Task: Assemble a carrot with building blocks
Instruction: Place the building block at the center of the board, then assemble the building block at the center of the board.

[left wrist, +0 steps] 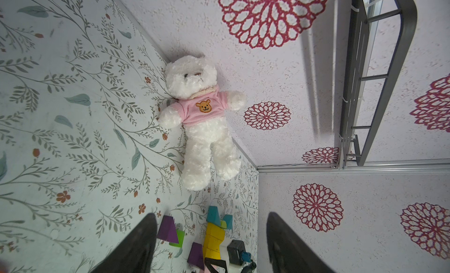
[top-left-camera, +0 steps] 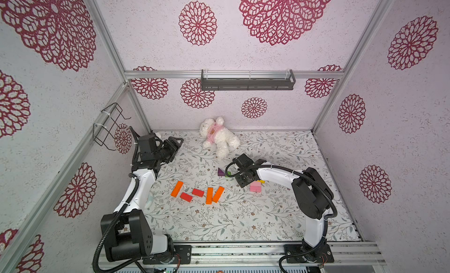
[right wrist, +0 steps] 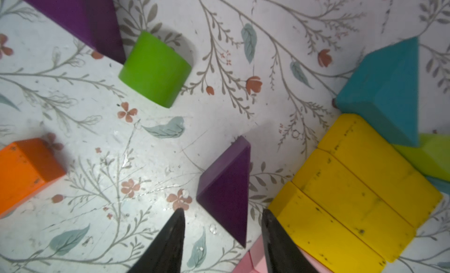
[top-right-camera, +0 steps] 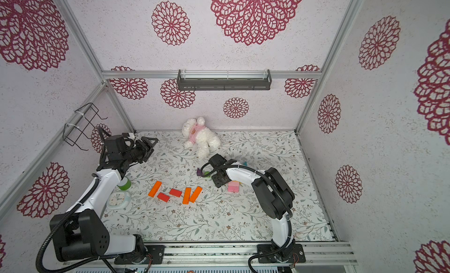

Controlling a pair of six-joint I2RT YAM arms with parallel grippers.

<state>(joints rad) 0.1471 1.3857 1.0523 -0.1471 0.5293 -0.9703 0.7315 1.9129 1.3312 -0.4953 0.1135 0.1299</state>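
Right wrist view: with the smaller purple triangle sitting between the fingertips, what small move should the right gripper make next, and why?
Probably ease the right gripper forward a little before closing. Its jaws stand open; the purple triangle lies between them, untouched, but the fingertips reach only its near end. The yellow bars crowd one finger.

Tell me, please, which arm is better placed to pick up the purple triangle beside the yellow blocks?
Probably right: the right claw stands open astride the purple triangle, while the left claw hangs near the back corner, facing the plush bear.
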